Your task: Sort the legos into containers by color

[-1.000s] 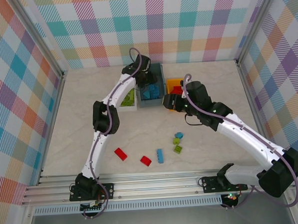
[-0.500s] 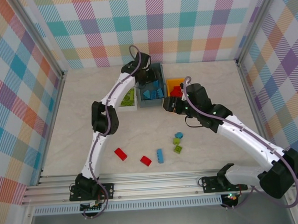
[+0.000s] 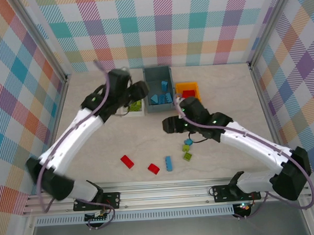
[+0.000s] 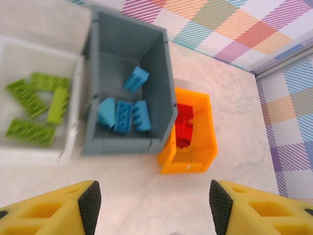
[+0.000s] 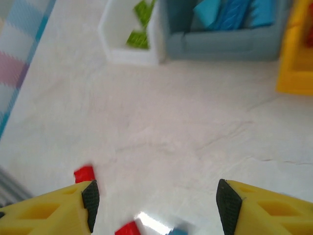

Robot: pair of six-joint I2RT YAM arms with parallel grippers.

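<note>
Nearest the bases, loose legos lie on the desk [image 3: 148,141]: a red brick [image 3: 127,161], a second red brick [image 3: 153,169], a blue brick [image 3: 169,163] with its long axis running near-to-far, then a green-and-blue cluster [image 3: 186,147]; the right end effector [image 5: 155,198] hovers just beyond them, fingers apart and empty, so they lie back toward its base, and I judge it the nearer arm; the left end effector [image 4: 152,200], likewise apart and empty, hangs over the bins; farthest, the white tray [image 4: 39,155] holds green, the grey-blue bin [image 4: 122,145] blue, the orange bin [image 4: 188,164] red.
</note>
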